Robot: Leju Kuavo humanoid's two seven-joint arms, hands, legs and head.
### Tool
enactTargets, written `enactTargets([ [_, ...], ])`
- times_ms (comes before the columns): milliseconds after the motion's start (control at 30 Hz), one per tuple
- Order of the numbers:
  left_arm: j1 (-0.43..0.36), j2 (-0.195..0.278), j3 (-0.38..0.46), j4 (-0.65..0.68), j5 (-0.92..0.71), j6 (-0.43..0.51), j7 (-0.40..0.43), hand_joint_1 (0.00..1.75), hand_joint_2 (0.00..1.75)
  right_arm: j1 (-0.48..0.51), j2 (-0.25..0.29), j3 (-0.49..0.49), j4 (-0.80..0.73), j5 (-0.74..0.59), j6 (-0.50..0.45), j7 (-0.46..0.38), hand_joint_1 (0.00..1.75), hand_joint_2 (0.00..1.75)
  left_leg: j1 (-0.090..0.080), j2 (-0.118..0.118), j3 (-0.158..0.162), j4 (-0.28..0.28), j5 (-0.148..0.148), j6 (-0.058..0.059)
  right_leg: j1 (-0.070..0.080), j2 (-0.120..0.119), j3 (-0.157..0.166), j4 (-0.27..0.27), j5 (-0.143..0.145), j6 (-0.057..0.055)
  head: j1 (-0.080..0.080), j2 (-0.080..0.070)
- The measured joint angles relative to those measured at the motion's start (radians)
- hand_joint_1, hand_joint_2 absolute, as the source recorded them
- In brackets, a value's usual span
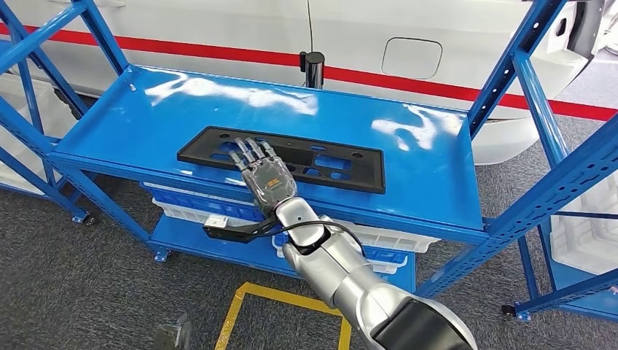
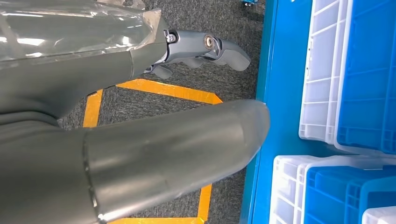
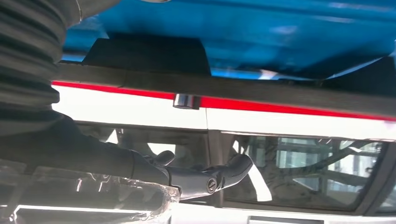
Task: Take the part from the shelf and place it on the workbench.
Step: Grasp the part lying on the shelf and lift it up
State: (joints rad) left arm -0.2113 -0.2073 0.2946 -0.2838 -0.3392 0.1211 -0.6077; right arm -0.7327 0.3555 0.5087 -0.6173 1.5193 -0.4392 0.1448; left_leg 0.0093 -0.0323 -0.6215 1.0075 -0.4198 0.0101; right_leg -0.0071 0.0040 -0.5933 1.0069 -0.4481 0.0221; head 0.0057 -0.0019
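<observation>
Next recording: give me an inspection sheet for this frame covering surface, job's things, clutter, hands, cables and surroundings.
Surface: blue shelf, glossy with glare, top level.
Job's things: black part, flat and long, lying on the shelf near its front edge.
Clutter: black cylinder at the shelf's back edge.
Hands: right hand stretched over the part, fingers spread; contact cannot be told. Left hand hangs by the floor, holding nothing.
Cables: black cable looping at the right wrist.
Surroundings: white and blue crates on the lower level; white car with red stripe behind; yellow floor tape.
</observation>
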Motion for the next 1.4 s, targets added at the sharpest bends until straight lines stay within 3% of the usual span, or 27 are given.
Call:
enactTargets([
  [467, 0.004, 0.001, 0.001, 0.0, -0.009, -0.005, -0.001, 0.0, 0.0, -0.051, -0.001, -0.044, 0.038, 0.002, 0.022, 0.061, 0.0, 1.75, 0.0, 0.0, 0.0, 0.0, 0.0, 0.0, 0.0, 0.0, 0.0, 0.0, 0.0, 0.0, 0.0, 0.0],
  [500, 0.004, 0.001, 0.001, 0.0, -0.012, -0.006, -0.001, 0.0, 0.0, -0.056, -0.002, -0.044, 0.044, 0.002, 0.034, 0.071, 0.06, 1.75, 0.0, 0.0, 0.0, 0.0, 0.0, 0.0, 0.0, 0.0, 0.0, 0.0, 0.0, 0.0, 0.0, 0.0],
  [533, 0.004, 0.0, 0.001, 0.0, -0.015, -0.007, -0.001, 0.0, 0.0, -0.061, -0.004, -0.044, 0.052, 0.002, 0.047, 0.08, 0.26, 1.75, 0.0, 0.0, 0.0, 0.0, 0.0, 0.0, 0.0, 0.0, 0.0, 0.0, 0.0, 0.0, 0.0, 0.0],
  [633, 0.003, 0.0, 0.001, 0.0, -0.018, -0.008, 0.0, 0.0, 0.0, -0.069, -0.01, -0.044, 0.078, 0.002, 0.081, 0.096, 1.25, 1.75, 0.0, 0.0, 0.0, 0.0, 0.0, 0.0, 0.0, 0.0, 0.0, 0.0, 0.0, 0.0, 0.0, 0.0],
  [667, 0.003, 0.0, 0.001, 0.0, -0.018, -0.008, 0.0, 0.0, 0.0, -0.069, -0.011, -0.044, 0.087, 0.002, 0.088, 0.098, 1.4, 1.75, 0.0, 0.0, 0.0, 0.0, 0.0, 0.0, 0.0, 0.0, 0.0, 0.0, 0.0, 0.0, 0.0, 0.0],
  [733, 0.003, 0.0, 0.001, 0.0, -0.019, -0.008, 0.0, 0.0, 0.0, -0.069, -0.012, -0.044, 0.101, 0.002, 0.095, 0.098, 1.43, 1.75, 0.0, 0.0, 0.0, 0.0, 0.0, 0.0, 0.0, 0.0, 0.0, 0.0, 0.0, 0.0, 0.0, 0.0],
  [867, 0.003, 0.0, 0.001, 0.0, -0.019, -0.01, 0.0, 0.0, 0.0, -0.071, -0.012, -0.043, 0.119, 0.002, 0.097, 0.098, 1.71, 1.75, 0.0, 0.0, 0.0, 0.0, 0.0, 0.0, 0.0, 0.0, 0.0, 0.0, 0.0, 0.0, 0.0, 0.0],
  [1400, 0.002, -0.003, 0.001, 0.0, -0.022, -0.013, 0.001, 0.0, 0.0, -0.079, -0.013, -0.017, 0.132, 0.003, 0.072, 0.103, 1.75, 1.75, 0.0, 0.0, 0.0, 0.0, 0.0, 0.0, 0.0, 0.0, 0.0, 0.0, 0.0, 0.0, 0.0, 0.0],
])
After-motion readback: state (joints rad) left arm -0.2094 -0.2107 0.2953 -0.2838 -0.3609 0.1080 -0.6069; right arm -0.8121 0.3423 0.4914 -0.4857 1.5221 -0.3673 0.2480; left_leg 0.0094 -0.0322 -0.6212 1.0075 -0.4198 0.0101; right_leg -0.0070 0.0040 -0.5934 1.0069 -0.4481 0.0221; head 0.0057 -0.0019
